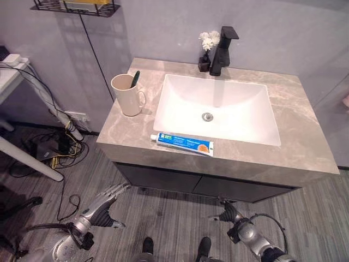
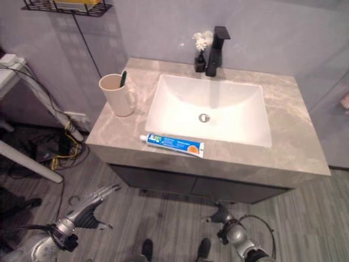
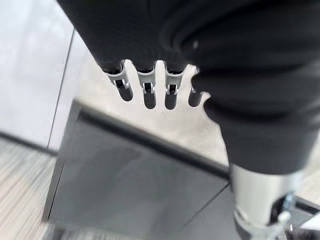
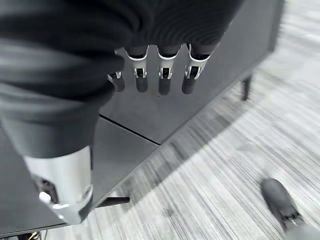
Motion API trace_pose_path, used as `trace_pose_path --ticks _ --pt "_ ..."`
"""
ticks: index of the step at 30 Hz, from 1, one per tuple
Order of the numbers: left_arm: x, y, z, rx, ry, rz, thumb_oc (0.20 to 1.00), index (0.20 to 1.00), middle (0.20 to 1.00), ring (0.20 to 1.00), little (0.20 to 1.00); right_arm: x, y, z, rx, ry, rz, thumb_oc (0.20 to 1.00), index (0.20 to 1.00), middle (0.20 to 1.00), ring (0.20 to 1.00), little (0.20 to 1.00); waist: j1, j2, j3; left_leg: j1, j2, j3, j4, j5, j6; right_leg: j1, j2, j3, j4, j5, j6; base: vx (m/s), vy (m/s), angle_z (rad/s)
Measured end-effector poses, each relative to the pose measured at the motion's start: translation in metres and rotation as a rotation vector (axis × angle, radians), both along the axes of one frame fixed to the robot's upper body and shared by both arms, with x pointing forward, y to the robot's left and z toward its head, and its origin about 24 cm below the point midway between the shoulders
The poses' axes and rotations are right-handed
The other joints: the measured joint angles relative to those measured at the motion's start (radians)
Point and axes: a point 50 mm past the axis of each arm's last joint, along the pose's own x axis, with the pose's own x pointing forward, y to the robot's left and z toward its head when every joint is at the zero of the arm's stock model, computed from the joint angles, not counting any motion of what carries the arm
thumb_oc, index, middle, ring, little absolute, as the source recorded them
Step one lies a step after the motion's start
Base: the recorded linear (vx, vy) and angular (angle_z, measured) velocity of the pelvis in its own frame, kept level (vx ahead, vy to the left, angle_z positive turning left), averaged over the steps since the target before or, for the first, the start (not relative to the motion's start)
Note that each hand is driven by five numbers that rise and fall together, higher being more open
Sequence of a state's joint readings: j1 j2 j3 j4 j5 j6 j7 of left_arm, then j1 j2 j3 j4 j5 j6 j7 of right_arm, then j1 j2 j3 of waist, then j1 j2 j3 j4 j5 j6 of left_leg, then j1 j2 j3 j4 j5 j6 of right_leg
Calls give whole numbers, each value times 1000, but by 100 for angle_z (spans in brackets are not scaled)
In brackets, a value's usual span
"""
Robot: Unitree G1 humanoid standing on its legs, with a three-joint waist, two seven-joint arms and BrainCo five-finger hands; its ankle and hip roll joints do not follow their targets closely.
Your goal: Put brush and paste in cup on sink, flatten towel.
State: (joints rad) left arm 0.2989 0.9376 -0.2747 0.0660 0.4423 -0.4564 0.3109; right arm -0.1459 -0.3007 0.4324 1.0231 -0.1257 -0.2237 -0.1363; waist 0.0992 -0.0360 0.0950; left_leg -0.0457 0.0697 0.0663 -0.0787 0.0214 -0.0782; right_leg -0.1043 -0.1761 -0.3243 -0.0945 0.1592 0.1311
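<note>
Left hand: the left hand (image 1: 103, 204) hangs low before the dark cabinet front (image 3: 130, 190), below the worktop's front left corner; its silver dark-tipped fingers (image 3: 150, 92) are straight and a little spread, holding nothing.
Right hand: the right hand (image 1: 229, 213) hangs low below the worktop's front edge, right of centre; in its own wrist view the fingers (image 4: 165, 80) reach out straight in a row, thumb apart, empty.
Toothbrush: a dark green toothbrush (image 1: 135, 78) stands already in the cream cup, its head leaning over the rim.
Cup: the cream-coloured handled cup (image 1: 127, 95) stands upright near the worktop's left edge, just beside the basin's left rim.
Paste: a white and blue toothpaste tube (image 1: 184, 143) with an orange end lies flat along the worktop's front edge, between the basin and the edge, cap toward the left.
Worktop: a grey marbled stone worktop (image 1: 305, 136) carries a white rectangular basin (image 1: 218, 106) with a metal drain.
Tap: a black angular tap (image 1: 222, 50) stands at the back edge behind the basin, touching or just beside a small dark vase of white flowers (image 1: 207, 49).
Wall shelf: a black wire shelf (image 1: 76, 6) hangs on the wall above the left side.
Floor: grey wood-look planks (image 4: 225, 175).
</note>
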Motion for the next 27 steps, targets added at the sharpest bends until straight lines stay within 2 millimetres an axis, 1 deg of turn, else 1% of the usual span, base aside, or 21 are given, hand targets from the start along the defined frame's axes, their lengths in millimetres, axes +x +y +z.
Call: trace_pose_path --ticks 1,2,5,8,11,12,13,14,15,17,21,22,23,24,25,26,27 --pt "2 -1 4 -6 -26 1 1000 1000 1000 1000 1000 -2 -1 -1 8 5 -29 1000 1000 1000 1000 1000 0 2 1 -2 1 -2 0 1 -1 -1 1 -2 0 0 0 -8 -2 8" --pt "5 -1 12 -19 -81 5 1000 1000 1000 1000 1000 -6 -4 -3 22 10 -76 1000 1000 1000 1000 1000 -1 3 1 -7 3 -5 0 3 -3 -3 3 -6 0 0 -1 -6 -3 7" --pt "14 1 33 -47 -217 35 1000 1000 1000 1000 1000 -11 -7 -7 31 30 -113 1000 1000 1000 1000 1000 -4 5 2 -8 6 -4 0 5 -4 -4 5 -7 0 0 -1 -2 0 1" --pt "22 2 45 -96 -314 81 1000 1000 1000 1000 1000 -14 -7 -9 35 44 -129 1000 1000 1000 1000 1000 -5 4 2 -7 4 3 0 5 -4 -9 4 3 1 1 -3 -3 11 -5" --pt "27 3 53 -145 -359 117 1000 1000 1000 1000 1000 -17 -7 -10 32 59 -134 1000 1000 1000 1000 1000 -7 5 3 -3 2 26 -1 5 -4 -19 4 21 2 5 -5 -4 20 -20" --pt "30 2 57 -160 -379 122 1000 1000 1000 1000 1000 -19 -8 -11 34 64 -149 1000 1000 1000 1000 1000 -8 7 4 2 2 31 -4 5 -4 -19 4 28 4 6 -6 1 14 -18" --pt "31 0 59 -163 -390 116 1000 1000 1000 1000 1000 -17 -8 -10 38 59 -160 1000 1000 1000 1000 1000 -6 7 4 7 2 35 -7 5 -4 -18 5 33 5 7 -6 2 30 -18" --pt "31 -2 66 -179 -413 105 1000 1000 1000 1000 1000 -20 -10 -12 40 66 -179 1000 1000 1000 1000 1000 -11 8 4 12 2 44 -9 4 -3 -18 6 41 5 7 -5 1 34 -15" --pt "32 -3 71 -200 -432 105 1000 1000 1000 1000 1000 -24 -12 -13 37 77 -191 1000 1000 1000 1000 1000 -26 9 4 12 1 48 -9 4 -3 -21 6 45 5 8 -4 -1 58 -15" --pt "37 -3 78 -207 -455 104 1000 1000 1000 1000 1000 -30 -17 -16 34 93 -234 1000 1000 1000 1000 1000 -41 16 4 14 -2 59 -9 4 -3 -28 7 60 6 12 -4 -10 51 -18" --pt "43 -2 85 -230 -475 111 1000 1000 1000 1000 1000 -37 -27 -18 30 110 -307 1000 1000 1000 1000 1000 -69 34 5 17 -7 104 -10 0 2 -51 8 103 2 24 0 -11 29 -32" --pt "47 -3 90 -238 -489 102 1000 1000 1000 1000 1000 -39 -29 -19 26 122 -322 1000 1000 1000 1000 1000 -77 41 9 21 -8 119 -10 -1 3 -56 5 121 1 24 0 -13 28 -35" --pt "48 -4 91 -237 -490 97 1000 1000 1000 1000 1000 -45 -31 -21 24 138 -333 1000 1000 1000 1000 1000 -87 44 10 25 -7 132 -11 -2 4 -59 6 129 0 22 3 -18 52 -49" --pt "49 -4 91 -238 -490 94 1000 1000 1000 1000 1000 -46 -34 -21 23 142 -357 1000 1000 1000 1000 1000 -95 52 10 25 -7 153 -11 -4 5 -72 8 149 0 25 3 -4 38 -38" --pt "51 -5 92 -237 -479 85 1000 1000 1000 1000 1000 -55 -39 -24 17 167 -387 1000 1000 1000 1000 1000 -113 57 10 23 -8 159 -11 -4 5 -81 10 161 0 27 3 -4 38 -32" --pt "52 -5 93 -232 -474 81 1000 1000 1000 1000 1000 -54 -41 -23 17 166 -406 1000 1000 1000 1000 1000 -112 62 11 22 -8 163 -11 -4 5 -82 10 161 0 29 3 26 21 -15" --pt "54 -6 95 -234 -468 75 1000 1000 1000 1000 1000 -57 -46 -23 17 167 -432 1000 1000 1000 1000 1000 -121 68 13 19 -10 168 -11 -4 5 -88 10 167 0 32 1 32 37 -13"
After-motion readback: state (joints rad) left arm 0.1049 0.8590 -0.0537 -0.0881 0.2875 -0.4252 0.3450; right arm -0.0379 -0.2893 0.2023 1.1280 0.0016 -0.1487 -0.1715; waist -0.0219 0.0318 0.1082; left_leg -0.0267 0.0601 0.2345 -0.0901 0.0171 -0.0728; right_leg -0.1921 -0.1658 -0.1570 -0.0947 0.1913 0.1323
